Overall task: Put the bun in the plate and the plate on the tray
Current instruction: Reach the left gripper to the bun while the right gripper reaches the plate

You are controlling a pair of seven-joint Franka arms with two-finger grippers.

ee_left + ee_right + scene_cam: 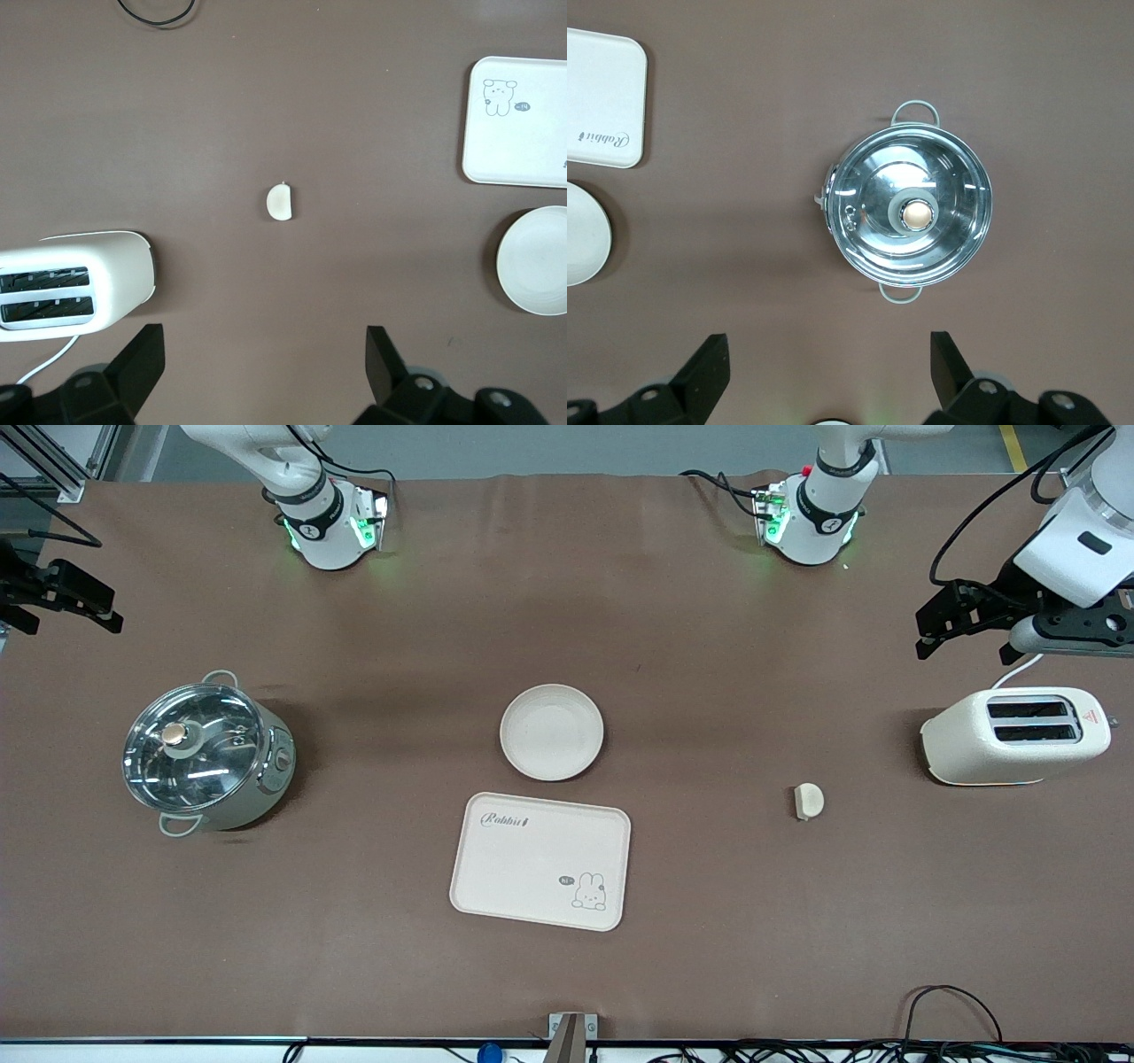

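two grippers hang with fingers spread wide and holding nothing: the left gripper [964, 640] at the right edge of the front view, above the white toaster [1015, 736], and the right gripper [66, 598] at the left edge, above the glass-lidded pot [205, 753]. the bun [808, 801] lies alone on the brown table [354, 957], right of centre in the frame and lower-left of the toaster. the empty plate [552, 732] sits mid-frame, just above the bare tray [540, 860], the two close but apart.
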